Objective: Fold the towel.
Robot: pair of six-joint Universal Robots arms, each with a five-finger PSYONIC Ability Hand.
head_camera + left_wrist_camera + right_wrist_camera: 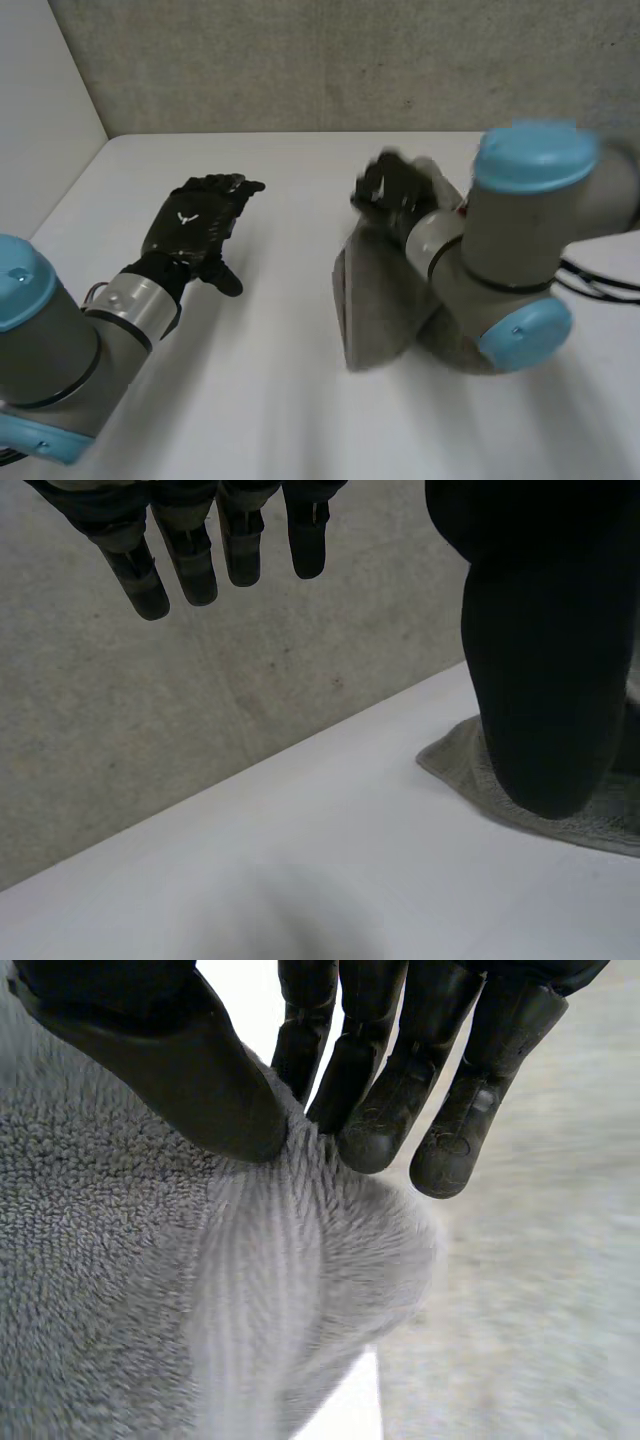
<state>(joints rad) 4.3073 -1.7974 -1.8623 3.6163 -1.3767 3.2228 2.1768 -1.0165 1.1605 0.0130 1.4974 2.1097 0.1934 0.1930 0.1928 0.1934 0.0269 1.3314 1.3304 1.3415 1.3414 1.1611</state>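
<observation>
The grey towel (372, 300) lies on the white table (280, 400) right of the middle, partly under the right arm, with one part of it drawn up off the surface. The right hand (150, 1050) pinches that raised fold between its thumb and curled fingertips (370, 1145). The left hand (195, 225) is at the table's left, apart from the towel, palm down with fingers straight and thumb spread, holding nothing, with a small white mark on its back

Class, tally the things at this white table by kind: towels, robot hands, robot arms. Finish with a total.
grey towel: 1
black hands: 2, the left hand and the right hand
arms: 2, the left arm and the right arm
total: 5
</observation>
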